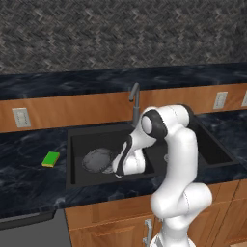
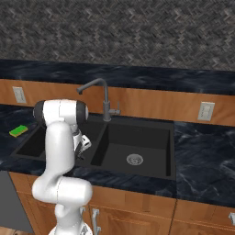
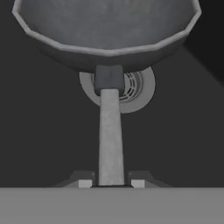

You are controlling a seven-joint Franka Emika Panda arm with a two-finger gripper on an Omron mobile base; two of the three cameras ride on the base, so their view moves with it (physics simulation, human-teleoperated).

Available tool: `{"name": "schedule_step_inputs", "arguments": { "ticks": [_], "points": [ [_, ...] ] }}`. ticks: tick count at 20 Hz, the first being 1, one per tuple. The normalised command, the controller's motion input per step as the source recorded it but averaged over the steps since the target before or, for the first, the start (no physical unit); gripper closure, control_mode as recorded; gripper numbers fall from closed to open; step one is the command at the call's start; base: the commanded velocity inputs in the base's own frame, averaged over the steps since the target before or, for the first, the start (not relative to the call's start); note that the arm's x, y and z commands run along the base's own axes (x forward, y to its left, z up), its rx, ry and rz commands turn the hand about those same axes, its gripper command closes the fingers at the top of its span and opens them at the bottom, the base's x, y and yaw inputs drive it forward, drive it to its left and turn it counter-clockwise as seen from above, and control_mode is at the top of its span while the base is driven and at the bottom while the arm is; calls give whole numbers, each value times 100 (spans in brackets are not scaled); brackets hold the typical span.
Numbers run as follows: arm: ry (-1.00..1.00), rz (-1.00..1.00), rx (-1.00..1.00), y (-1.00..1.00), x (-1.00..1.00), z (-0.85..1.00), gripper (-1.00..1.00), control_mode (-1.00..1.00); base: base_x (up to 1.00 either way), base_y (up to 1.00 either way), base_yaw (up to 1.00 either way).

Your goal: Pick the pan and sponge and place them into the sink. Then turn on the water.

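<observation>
While the pan hangs over the sink drain, its handle runs straight back between the fingers, clamped on it.

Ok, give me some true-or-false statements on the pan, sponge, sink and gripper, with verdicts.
1. The pan is inside the left basin of the sink. True.
2. The sponge lies in the sink. False: it sits on the counter left of the sink.
3. The gripper has the pan's handle between its fingertips. True.
4. The faucet pours water. False: no water shows.
5. The right basin holds a plate. False: only its drain shows there.
</observation>
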Motion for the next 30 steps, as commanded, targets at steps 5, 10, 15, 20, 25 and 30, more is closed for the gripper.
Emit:
{"name": "schedule_step_inputs", "arguments": {
  "ticks": [5,10,15,20,25,30],
  "points": [
    [-7,-6,-3,0,28,-24,100,-100,0,0,0],
    [-4,-7,-5,2,48,-25,100,-100,0,0,0],
    [0,-6,-6,15,51,-29,-100,-100,0,0,0],
    [0,-1,-5,2,39,-2,-100,-100,0,0,0],
    [-2,0,-1,0,21,20,-100,-100,0,0,0],
    [-8,-1,0,0,5,59,-100,-100,0,0,0]
  ]
}}
